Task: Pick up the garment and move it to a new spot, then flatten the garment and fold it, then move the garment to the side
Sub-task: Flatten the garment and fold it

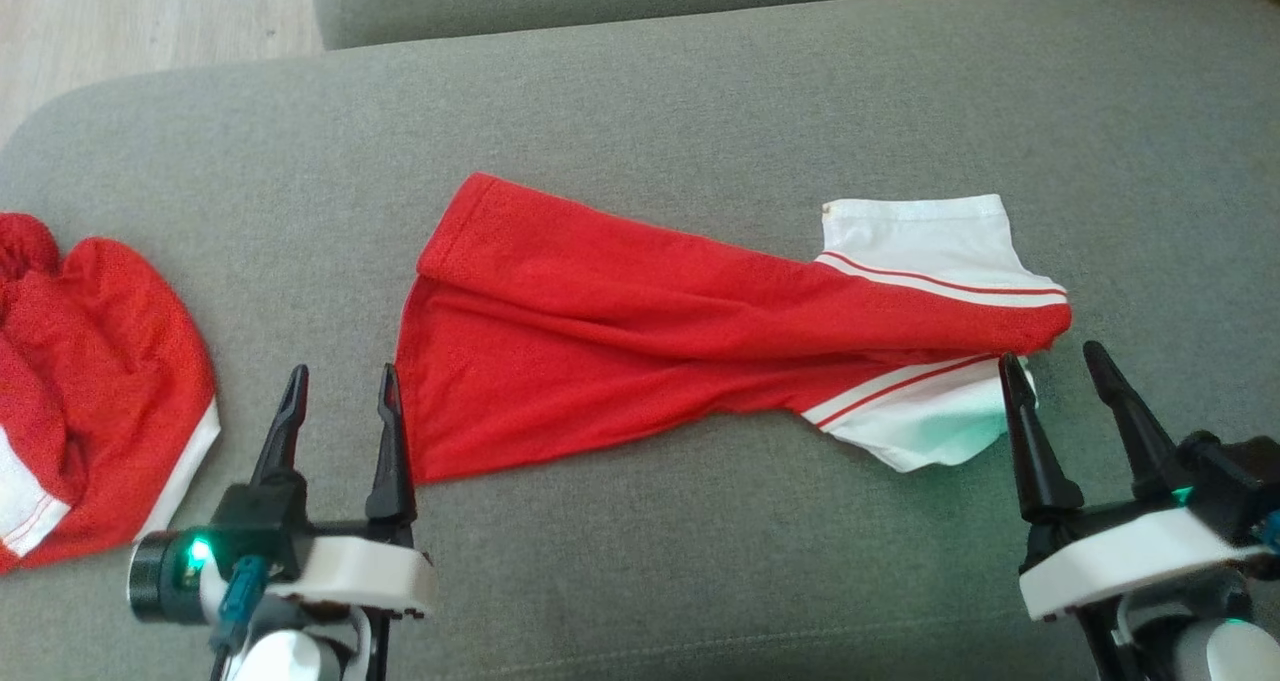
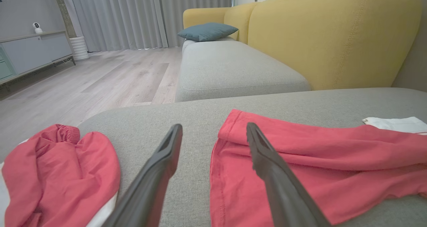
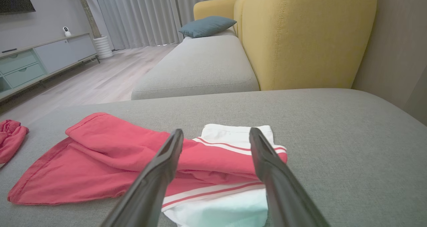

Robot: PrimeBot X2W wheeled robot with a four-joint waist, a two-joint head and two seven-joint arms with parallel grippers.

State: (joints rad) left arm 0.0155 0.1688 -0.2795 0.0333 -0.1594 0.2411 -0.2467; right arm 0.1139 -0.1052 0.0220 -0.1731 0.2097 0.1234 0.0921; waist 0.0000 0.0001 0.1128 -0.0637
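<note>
**A:** What is the biggest thing in front of the robot?

**B:** A grey sofa seat (image 1: pixel 700 561). In the left wrist view a yellow backrest (image 2: pixel 333 37) rises behind it.

**A:** And where is the garment?

**B:** The red shirt (image 1: pixel 620 341) lies across the middle of that seat, bunched lengthwise with long creases. Its red hem end points to the robot's left. Its white sleeves (image 1: pixel 930 241), trimmed with red stripes, are at the right end, one above the red cloth and one below it.

**A:** Anything else in red?

**B:** A second red garment (image 1: pixel 100 391) with white trim sits crumpled at the seat's left edge, well apart from the shirt.

**A:** How do the pincers stand?

**B:** The left gripper (image 1: pixel 342 371) has its fingers spread and holds nothing, with its inner finger just beside the shirt's hem corner. The right gripper (image 1: pixel 1052 353) is likewise spread and empty, with its fingertips at the lower white sleeve. I cannot tell whether they touch the cloth.

**A:** And the smallest thing?

**B:** A small white camera-like device on the cabinet at the far left.
</note>
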